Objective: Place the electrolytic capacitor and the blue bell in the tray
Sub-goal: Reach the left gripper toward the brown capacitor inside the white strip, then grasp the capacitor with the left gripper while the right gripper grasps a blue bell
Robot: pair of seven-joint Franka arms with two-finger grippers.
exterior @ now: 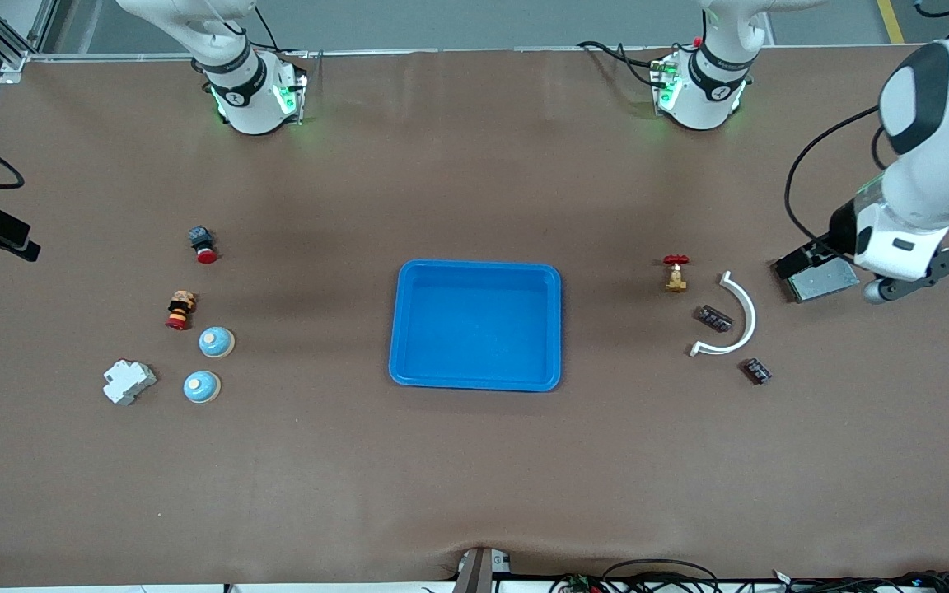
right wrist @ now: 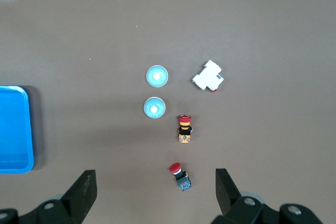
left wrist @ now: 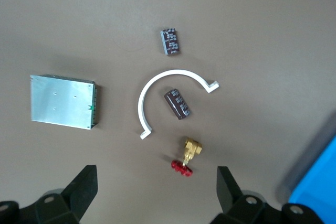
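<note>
Though smooth plastic, the tray [exterior: 476,324] is rectangular.

1. No legible text, brand or number on any part.
2. Both capacitors [left wrist: 170,41] [left wrist: 177,104] carry pale sleeve markings, too small to read.
3. Arm bases [exterior: 254,91] bear small dark marks, unreadable.

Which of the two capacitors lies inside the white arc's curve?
The capacitor farther from the front camera, beside the brass valve. It sits within the white arc; the other capacitor lies outside it, past the arc's outer side.
</note>
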